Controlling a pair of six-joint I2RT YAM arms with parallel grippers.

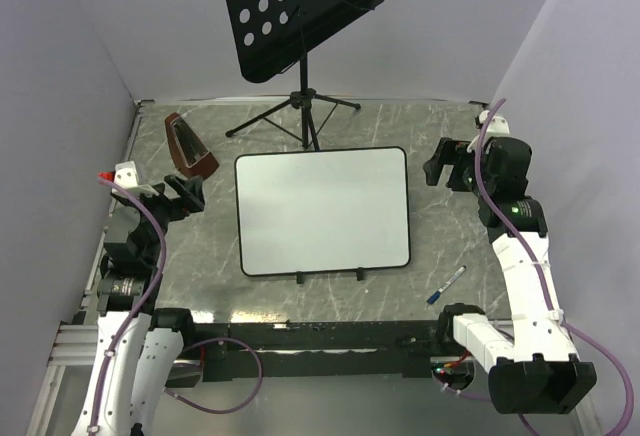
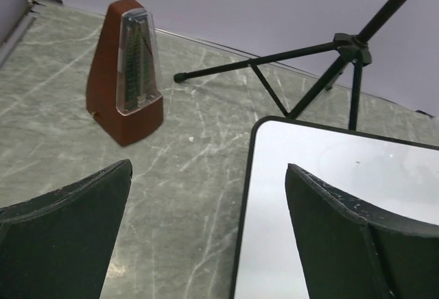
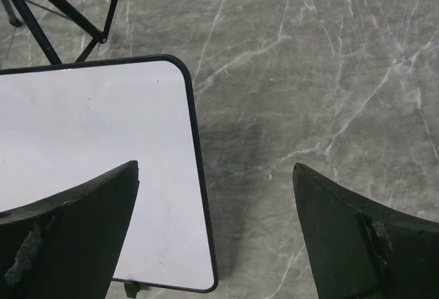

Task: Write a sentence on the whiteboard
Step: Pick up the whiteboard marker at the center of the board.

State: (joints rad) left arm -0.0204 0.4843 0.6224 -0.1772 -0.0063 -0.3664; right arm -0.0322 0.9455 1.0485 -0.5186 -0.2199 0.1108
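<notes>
The board (image 1: 322,211) lies flat in the middle of the tabletop (image 1: 440,246), its two clips (image 1: 301,278) on the near long edge, and its face is blank: no writing shows in any view. The left hand (image 1: 182,196) hangs just off the board's left edge and the right hand (image 1: 447,164) off its far right corner. Both have their jaws wide apart and hold nothing. The board looks stiff, thin and light, with a glossy face that the pads would likely slip on. Lying flush, it offers little to pinch except the black rim at a corner, so pressing down on it may serve better than lifting. On this smooth stone-patterned surface it could well skate under pen pressure. The marker (image 1: 446,284) rests on the tabletop near the board's near right corner, well apart from both hands. It is slim, light and round, so apt to roll; mid-barrel, gripped across, seems the best hold. A metronome (image 1: 190,144) and a music stand (image 1: 300,6) sit behind.
</notes>
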